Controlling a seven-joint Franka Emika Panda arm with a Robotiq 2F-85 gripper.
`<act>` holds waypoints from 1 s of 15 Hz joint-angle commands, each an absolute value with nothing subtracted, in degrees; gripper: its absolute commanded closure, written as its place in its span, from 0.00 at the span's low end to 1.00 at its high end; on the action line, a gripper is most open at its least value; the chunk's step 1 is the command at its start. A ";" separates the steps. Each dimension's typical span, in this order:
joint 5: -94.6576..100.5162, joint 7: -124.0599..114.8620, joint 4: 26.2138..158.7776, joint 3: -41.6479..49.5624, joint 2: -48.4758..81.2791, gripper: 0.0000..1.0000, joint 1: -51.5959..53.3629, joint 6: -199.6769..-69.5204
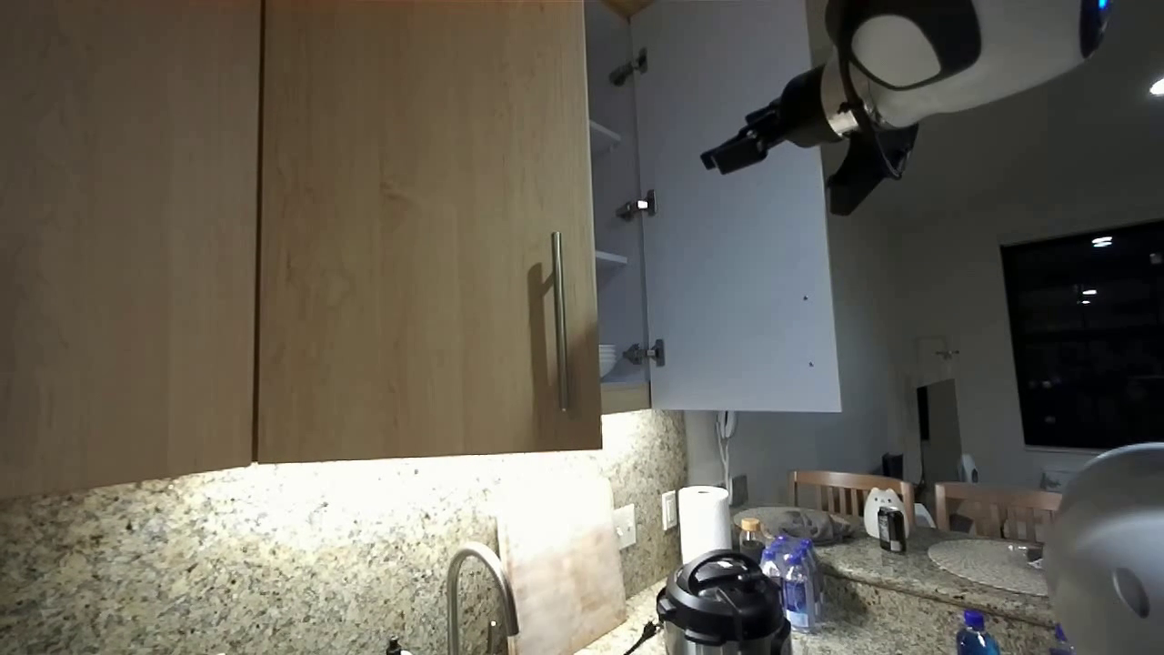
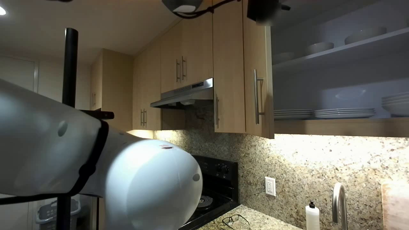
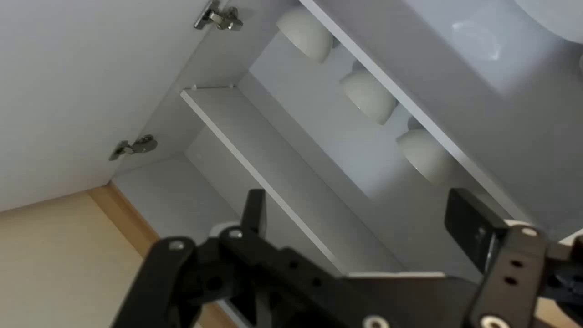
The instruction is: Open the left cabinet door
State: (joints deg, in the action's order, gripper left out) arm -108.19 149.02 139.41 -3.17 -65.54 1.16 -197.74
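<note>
Gaping wide and empty, the end effector (image 3: pixel 363 217) faces shelves (image 3: pixel 273 157), the left cabinet door (image 1: pixel 423 227) apparently partway open.

Upper shelf (image 2: pixel 374 45): white, high above the faucet (image 2: pixel 336 204); carries small bowls (image 2: pixel 320 48) in a row, spaced apart.
Cabinet floor (image 2: pixel 319 126): lower, above the faucet; carries white plates (image 2: pixel 344 114) in two piles, with nested bowls (image 2: pixel 396 103) up and right of the faucet.
Counter (image 2: pixel 255 220): speckled stone; eyeglasses (image 2: pixel 232 218) well left of the faucet; cutting board (image 1: pixel 559 564) just right, tilted; plastic bottles (image 1: pixel 797 591) and cooker (image 1: pixel 725 600) farther right, cooker's foot out of frame.
Raised ledge (image 1: pixel 873 569): speckled stone, far right of the faucet; dark can (image 1: pixel 892 529), upright; round mat (image 1: pixel 987 566), flat.
</note>
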 commanded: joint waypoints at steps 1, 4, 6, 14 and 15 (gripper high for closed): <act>-105.63 149.02 134.14 -1.83 -56.28 0.00 7.66 -198.83; -106.75 149.02 133.63 -2.01 -51.59 0.00 9.01 -198.80; -106.81 148.96 135.18 -1.76 -53.62 0.00 8.79 -197.74; -105.73 148.94 132.64 -0.72 -48.98 0.00 10.55 -198.08; -105.44 148.94 131.93 -0.35 -47.81 0.00 11.31 -198.13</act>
State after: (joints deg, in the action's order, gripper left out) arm -106.81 148.94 134.12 -1.42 -51.17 9.32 -197.72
